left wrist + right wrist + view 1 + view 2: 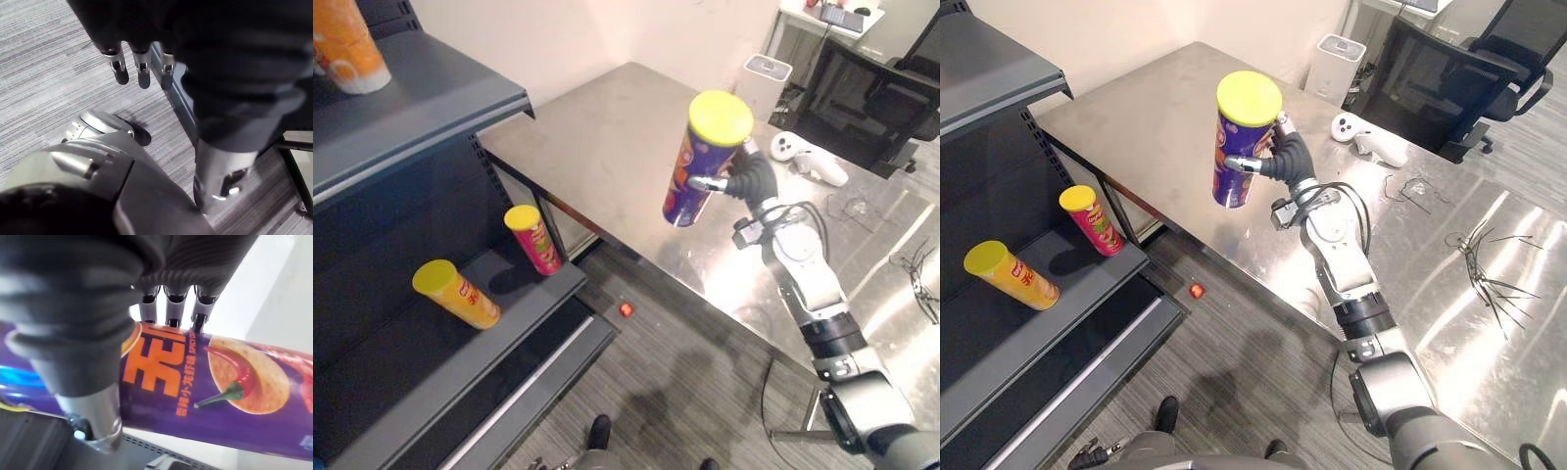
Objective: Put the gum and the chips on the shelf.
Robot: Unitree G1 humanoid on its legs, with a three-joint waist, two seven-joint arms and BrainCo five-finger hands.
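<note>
Left eye view shows me the risk first. On the shelf (421, 372), at the left, a yellow can (458, 294) and a red can (534, 240) sit tilted on the lower board; I cannot tell if they lean or lie. The red one is near the front edge. If I bring the purple chips can (695, 181) in too low or too fast, I think it may knock them to the floor. The can is also tilted, so a loose grip could let it slip. It is in the air above the steel table (597, 127), well apart from the shelf. My right hand (751, 179) is at its right side, with fingers (171, 308) and thumb wrapped around its middle. My left hand (141, 71) hangs over the floor with relaxed fingers.
</note>
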